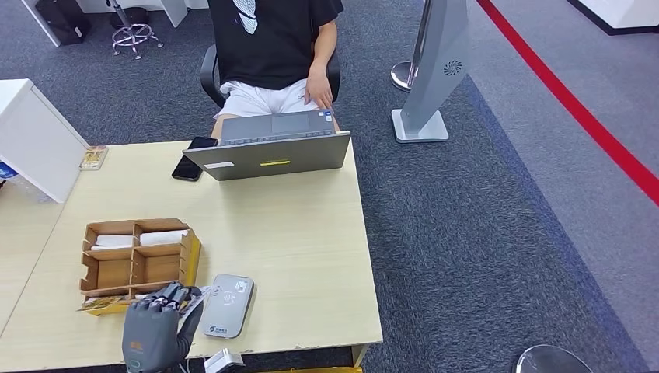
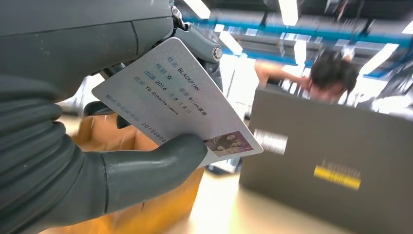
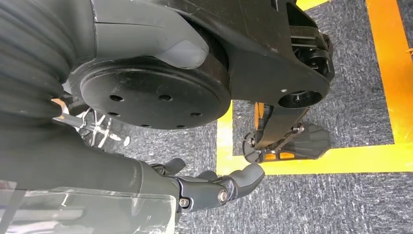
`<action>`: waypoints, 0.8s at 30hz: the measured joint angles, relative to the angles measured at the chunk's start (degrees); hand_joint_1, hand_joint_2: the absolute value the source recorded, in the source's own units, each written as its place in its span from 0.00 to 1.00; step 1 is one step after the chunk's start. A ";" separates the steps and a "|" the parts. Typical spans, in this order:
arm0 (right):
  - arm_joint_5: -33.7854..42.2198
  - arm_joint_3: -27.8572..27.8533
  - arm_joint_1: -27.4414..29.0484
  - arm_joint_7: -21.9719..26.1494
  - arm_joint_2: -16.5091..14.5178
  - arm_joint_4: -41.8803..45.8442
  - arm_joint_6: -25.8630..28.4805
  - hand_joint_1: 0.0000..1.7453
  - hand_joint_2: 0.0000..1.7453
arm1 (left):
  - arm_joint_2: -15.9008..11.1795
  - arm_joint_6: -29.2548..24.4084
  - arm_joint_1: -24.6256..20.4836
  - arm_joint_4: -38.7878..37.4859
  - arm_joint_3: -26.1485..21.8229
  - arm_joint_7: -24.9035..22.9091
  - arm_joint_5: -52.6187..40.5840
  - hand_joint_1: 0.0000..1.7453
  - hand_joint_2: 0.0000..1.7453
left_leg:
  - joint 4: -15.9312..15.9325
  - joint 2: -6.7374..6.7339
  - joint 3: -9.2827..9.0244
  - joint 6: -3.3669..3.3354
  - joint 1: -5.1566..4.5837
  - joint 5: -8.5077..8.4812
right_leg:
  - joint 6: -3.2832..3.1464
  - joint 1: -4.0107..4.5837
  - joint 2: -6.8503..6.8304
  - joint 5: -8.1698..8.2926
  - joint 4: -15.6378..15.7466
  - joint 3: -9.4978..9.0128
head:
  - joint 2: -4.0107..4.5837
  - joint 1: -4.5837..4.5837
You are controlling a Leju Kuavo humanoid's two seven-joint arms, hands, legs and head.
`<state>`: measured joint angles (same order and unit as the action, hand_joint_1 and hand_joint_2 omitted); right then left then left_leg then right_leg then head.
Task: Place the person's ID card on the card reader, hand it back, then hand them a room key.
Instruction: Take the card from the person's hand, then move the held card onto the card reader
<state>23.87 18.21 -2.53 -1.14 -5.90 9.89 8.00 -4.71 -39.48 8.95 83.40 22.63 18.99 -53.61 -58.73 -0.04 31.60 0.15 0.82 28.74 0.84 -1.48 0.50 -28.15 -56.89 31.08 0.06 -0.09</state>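
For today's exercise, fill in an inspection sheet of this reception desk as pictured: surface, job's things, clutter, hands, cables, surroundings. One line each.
Surface: light wooden desk, flat.
Job's things: ID card held off the desk; grey card reader near the front edge, nothing on it; cardboard organizer holding white cards.
Clutter: laptop and black phone at the far edge.
Hands: left hand pinches the ID card; right hand hangs over the floor, holding nothing.
Cables: nothing seen.
Surroundings: seated person behind the laptop; grey carpet, red barrier belt.

Grey carpet (image 1: 466, 233), red barrier belt (image 1: 591, 124), wooden desk (image 1: 295, 256), white cabinet (image 1: 35, 140), office chair (image 1: 210, 74).
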 joint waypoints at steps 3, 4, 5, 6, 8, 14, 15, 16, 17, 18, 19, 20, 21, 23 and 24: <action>-0.07 0.00 -0.01 -0.09 -0.02 0.00 0.01 0.00 1.00 | 0.54 -0.02 -0.22 -3.43 0.71 -0.04 1.08 1.00 1.00 | 0.00 0.00 0.00 0.00 0.00 0.00 | 0.00 0.00 0.01 0.00 -0.01 0.00 | 0.01 0.01; -0.07 0.00 -0.01 -0.09 -0.02 0.01 0.01 0.00 1.00 | 0.69 -0.02 -0.28 -4.20 0.80 -0.04 1.16 1.00 1.00 | 0.00 0.00 0.00 0.00 0.00 0.00 | 0.00 0.00 0.02 0.00 -0.01 0.00 | 0.01 0.01; -0.07 0.00 -0.01 -0.09 -0.02 0.01 0.01 0.00 1.00 | 0.81 -0.02 -0.34 -4.89 0.86 -0.04 1.24 1.00 1.00 | 0.00 0.00 0.00 0.00 0.00 0.00 | 0.00 0.00 0.02 0.00 0.00 0.00 | 0.01 0.00; -0.07 0.00 -0.01 -0.09 -0.02 0.01 0.01 0.00 1.00 | 0.92 -0.02 -0.40 -5.49 0.91 -0.04 1.28 1.00 1.00 | 0.00 0.00 0.01 0.00 0.00 0.00 | 0.00 0.00 0.02 0.00 0.00 -0.01 | 0.00 0.00; -0.07 0.00 -0.01 -0.09 -0.02 0.01 0.01 0.00 1.00 | 1.06 -0.02 -0.46 -6.39 0.97 -0.04 1.33 1.00 1.00 | 0.00 0.00 0.01 0.00 0.00 0.00 | 0.00 0.00 0.01 0.00 0.00 0.00 | 0.00 0.00; -0.62 0.00 -0.06 -0.28 -0.02 0.01 -0.01 0.00 1.00 | 1.40 -0.04 -2.06 -10.41 1.68 -0.34 1.80 1.00 1.00 | 0.00 0.00 0.01 0.00 0.00 0.00 | 0.00 0.00 0.00 0.00 0.00 0.00 | 0.01 0.00; -0.81 0.01 -0.07 -0.33 -0.02 0.01 -0.04 0.00 1.00 | 1.60 -0.04 -2.65 -12.01 1.74 -0.14 2.04 1.00 1.00 | 0.00 0.00 0.01 0.00 0.00 0.00 | 0.00 0.00 0.00 0.00 0.00 -0.01 | 0.01 -0.01; -0.96 0.02 -0.08 -0.38 -0.01 0.01 -0.10 0.00 1.00 | 1.84 -0.04 -3.32 -13.81 1.76 0.32 2.39 1.00 1.00 | 0.00 0.00 0.00 0.00 0.00 0.00 | 0.00 0.00 0.00 0.00 0.00 -0.01 | 0.01 0.00; -1.09 0.04 -0.10 -0.43 0.00 0.01 -0.20 0.00 1.00 | 2.11 -0.04 -4.04 -15.82 1.76 0.93 2.77 1.00 1.00 | 0.00 0.00 0.00 0.00 0.00 0.00 | 0.00 0.00 0.00 0.00 0.00 -0.02 | 0.01 0.00; -1.17 0.07 -0.11 -0.49 0.00 0.01 -0.36 0.00 1.00 | 2.41 -0.09 -4.76 -17.86 1.76 1.58 3.07 1.00 1.00 | 0.00 0.00 -0.01 0.00 0.00 -0.01 | 0.00 0.00 0.00 0.01 0.00 -0.02 | 0.01 -0.01; -1.22 0.10 -0.12 -0.55 0.00 0.01 -0.49 0.00 1.00 | 2.71 -0.23 -5.48 -19.73 1.76 2.14 3.14 1.00 1.00 | 0.00 0.01 -0.01 0.00 0.00 -0.01 | 0.00 0.00 0.00 0.01 0.00 -0.03 | 0.01 0.01; -1.29 0.14 -0.14 -0.62 0.00 0.01 -0.62 0.00 1.00 | 3.03 -0.40 -6.18 -21.45 1.76 2.73 2.97 1.00 1.00 | 0.00 0.02 -0.02 0.00 0.00 -0.01 | 0.00 0.00 -0.01 0.01 0.00 -0.05 | 0.01 0.01; -1.36 0.18 -0.15 -0.68 0.00 0.01 -0.69 0.00 1.00 | 3.36 -0.59 -6.86 -22.90 1.76 3.34 2.62 1.00 1.00 | 0.00 0.03 -0.03 0.00 0.00 -0.01 | 0.00 0.00 -0.02 0.01 0.00 -0.07 | 0.00 0.01; -1.52 0.32 -0.18 -0.75 0.00 0.01 -0.74 0.00 1.00 | 3.93 -0.80 -8.01 -24.99 1.72 4.37 1.49 1.00 1.00 | 0.00 0.06 -0.04 0.00 0.00 -0.01 | 0.00 0.00 -0.04 0.00 0.00 -0.11 | 0.00 0.01; -1.58 0.40 -0.19 -0.76 0.00 0.01 -0.76 0.00 1.00 | 4.10 -0.84 -8.40 -25.56 1.71 4.53 0.84 1.00 1.00 | 0.00 0.07 -0.05 0.00 0.00 -0.01 | 0.00 0.00 -0.04 0.00 0.00 -0.11 | 0.01 0.01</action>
<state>22.28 18.61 -2.72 -1.90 -5.90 9.90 7.23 -0.61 -40.32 0.55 57.85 24.34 23.52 -52.77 -58.73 0.03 31.56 0.15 0.81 28.73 0.84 -1.48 0.46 -28.14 -56.89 30.97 0.07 -0.09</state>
